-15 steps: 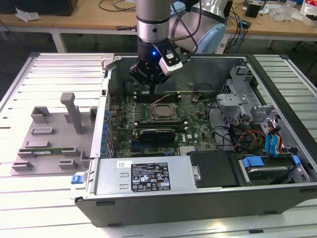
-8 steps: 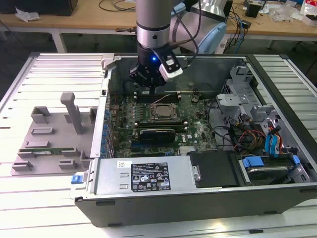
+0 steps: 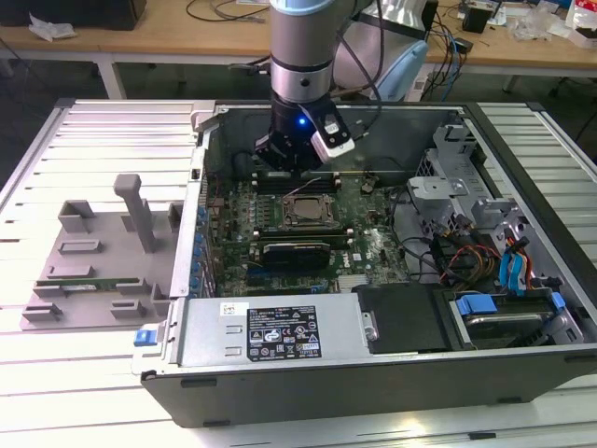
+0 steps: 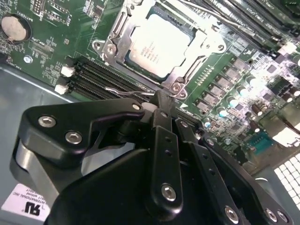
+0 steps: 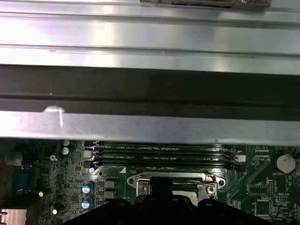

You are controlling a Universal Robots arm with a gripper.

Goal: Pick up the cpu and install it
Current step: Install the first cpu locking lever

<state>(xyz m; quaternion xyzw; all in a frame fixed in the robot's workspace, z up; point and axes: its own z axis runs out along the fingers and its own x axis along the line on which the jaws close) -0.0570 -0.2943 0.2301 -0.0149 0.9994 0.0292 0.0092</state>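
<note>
While the shiny silver-topped square cpu [image 4: 159,46] sits in its motherboard socket, the black gripper [image 4: 161,104], fingers together and empty-looking, hovers beside it; installation appears near complete.

I'm working in what looks like an electronics lab or computer repair workshop: an open desktop computer case [image 3: 373,345] lies on its side on a slatted metal bench [image 3: 112,131], its green motherboard [image 3: 354,233] and drive cabling [image 3: 485,261] laid bare. Beside it on the exterior view's left sits a grey plastic fixture tray [image 3: 93,261] with posts. Behind, I see long wooden worktables [image 3: 168,42] strewn with loose cables [image 3: 224,11] and small gear, the clutter of a technical workspace.
</note>
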